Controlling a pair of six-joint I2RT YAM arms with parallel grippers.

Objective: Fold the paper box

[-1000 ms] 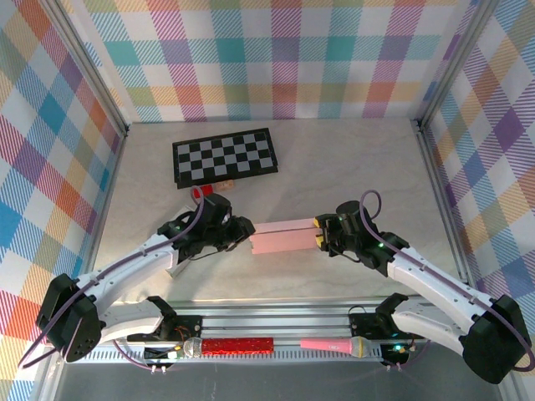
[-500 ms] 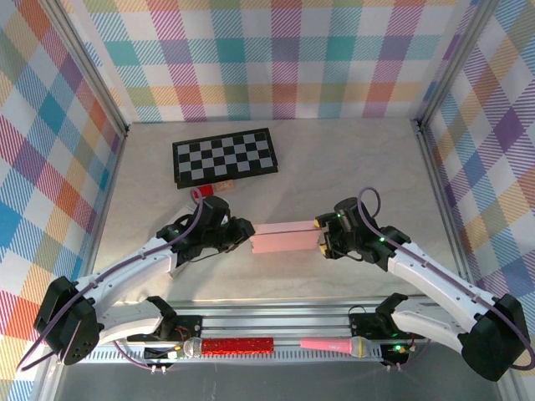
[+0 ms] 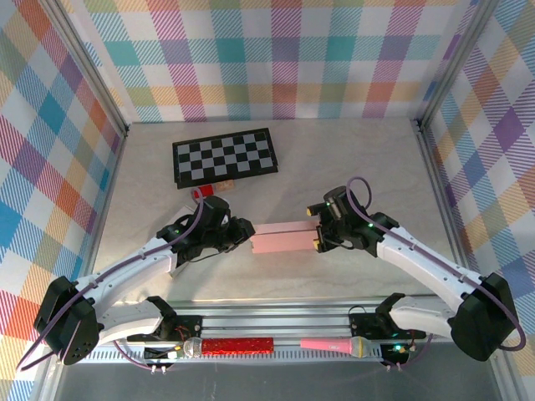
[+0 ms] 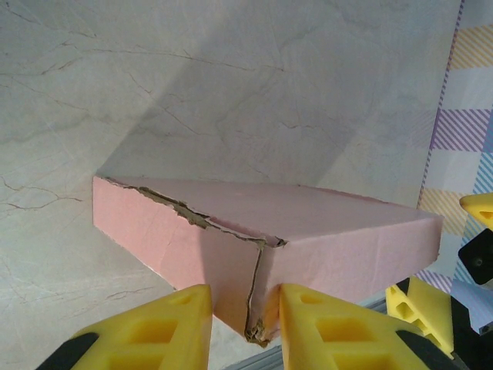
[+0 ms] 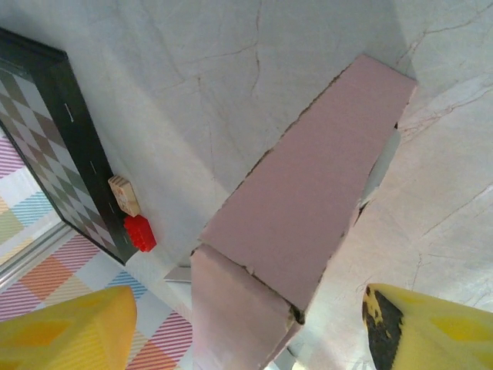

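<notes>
Right gripper (image 3: pixel 318 230): jaws spread wide at the right end of the pink paper box (image 3: pixel 284 238), one yellow finger on the far side of that end, one on the near side, neither clamping. A second ago these jaws stood much narrower, pressed against that same end; they have since let go and the wrist has swung toward the box's far side. In the right wrist view the fingers stand well apart with the box standing free between them.

Left gripper (image 4: pixel 245 308): pinched on the box's left end. In the left wrist view its two pads flank a torn vertical corner seam and seem to touch the card on both sides. It has barely shifted over the last second.

Table (image 3: pixel 359 167): pale marbled top, carrying the box roughly at mid-table between the two arms.

Chessboard (image 3: pixel 224 155): beyond the box and to its left, well apart from it, lying flat.

Paper box itself: a long, tall pink form, closed into a block, standing on its edge on the table. Ragged brown-edged tears run along the top edge and down the corner at the left end.

Red block (image 3: pixel 198 192) and small wooden block (image 3: pixel 224 185): between the box and the chessboard, just beside the board's near edge.

Reading: the release suggests one press on the right end is done and the right arm is free to re-grip. The left pinch is all that steadies the box now, so it could pivot if nudged.
</notes>
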